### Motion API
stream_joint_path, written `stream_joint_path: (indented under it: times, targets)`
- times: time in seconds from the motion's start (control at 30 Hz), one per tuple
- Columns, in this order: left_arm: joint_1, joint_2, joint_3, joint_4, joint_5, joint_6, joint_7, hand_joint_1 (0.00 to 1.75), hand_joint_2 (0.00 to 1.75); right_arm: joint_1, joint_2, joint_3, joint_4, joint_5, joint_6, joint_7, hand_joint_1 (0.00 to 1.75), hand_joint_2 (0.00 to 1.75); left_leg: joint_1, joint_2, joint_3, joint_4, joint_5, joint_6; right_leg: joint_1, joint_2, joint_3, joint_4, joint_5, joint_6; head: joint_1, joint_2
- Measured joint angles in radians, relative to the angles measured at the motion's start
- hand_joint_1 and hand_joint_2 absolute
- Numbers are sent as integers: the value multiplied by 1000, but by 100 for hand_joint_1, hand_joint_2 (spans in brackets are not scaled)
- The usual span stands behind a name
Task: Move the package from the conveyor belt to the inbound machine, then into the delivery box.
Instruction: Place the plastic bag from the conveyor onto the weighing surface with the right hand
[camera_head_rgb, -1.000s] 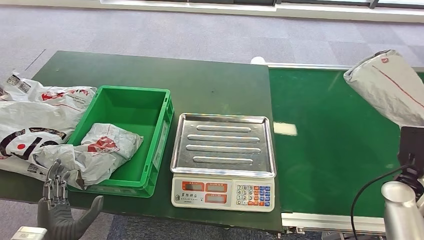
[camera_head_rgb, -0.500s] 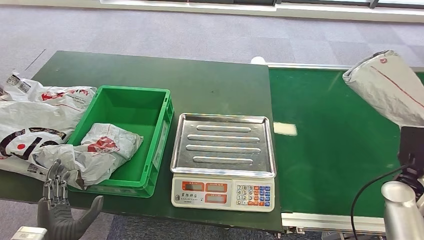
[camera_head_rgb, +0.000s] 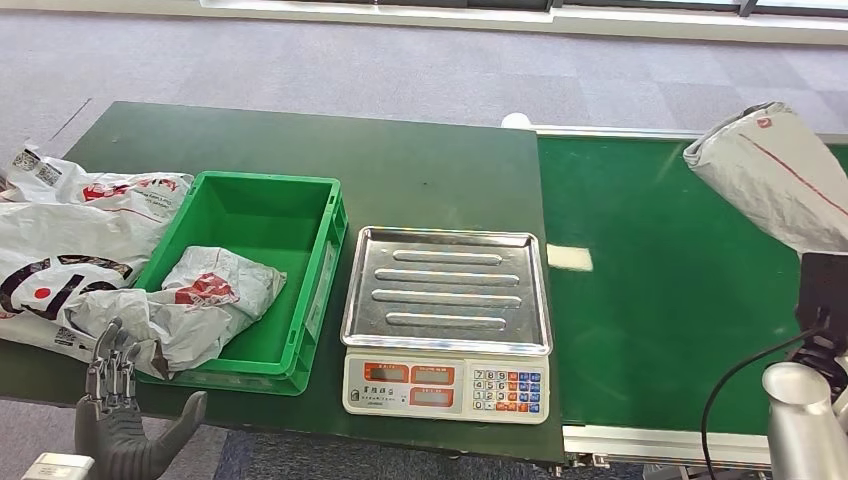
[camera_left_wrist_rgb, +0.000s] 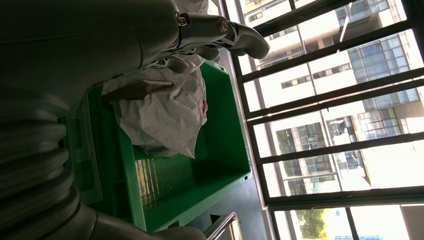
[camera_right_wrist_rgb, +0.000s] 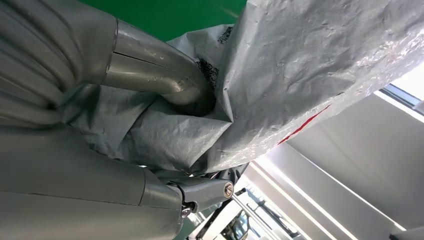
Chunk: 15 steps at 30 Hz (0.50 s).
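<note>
Grey carpet surrounds our dark green worktop (camera_head_rgb: 300, 160). Our right hand (camera_right_wrist_rgb: 150, 150) grips the grey package (camera_head_rgb: 775, 175), fingers wrapped round it, above the belt (camera_head_rgb: 660, 300); left hand (camera_head_rgb: 120, 425) spread, holding nothing. Labels unreadable.

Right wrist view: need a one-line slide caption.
Right hand grips a crumpled grey package, thumb pressed into the wrapping, above the green conveyor belt.
</note>
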<state>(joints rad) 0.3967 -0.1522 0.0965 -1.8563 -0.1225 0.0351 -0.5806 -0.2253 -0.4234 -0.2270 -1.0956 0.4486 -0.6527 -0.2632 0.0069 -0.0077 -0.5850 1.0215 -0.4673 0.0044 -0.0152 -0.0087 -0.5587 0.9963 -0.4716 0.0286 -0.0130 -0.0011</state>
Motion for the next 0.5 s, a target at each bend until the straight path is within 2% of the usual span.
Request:
stream_joint_path:
  times: [0.5]
  targets:
    - [0,0,0,0,0,0,0,0,175,0,0,0,0,0,0,0,175,175,0,0,0,0,0,0,0,0,0,0,0,0,0,0]
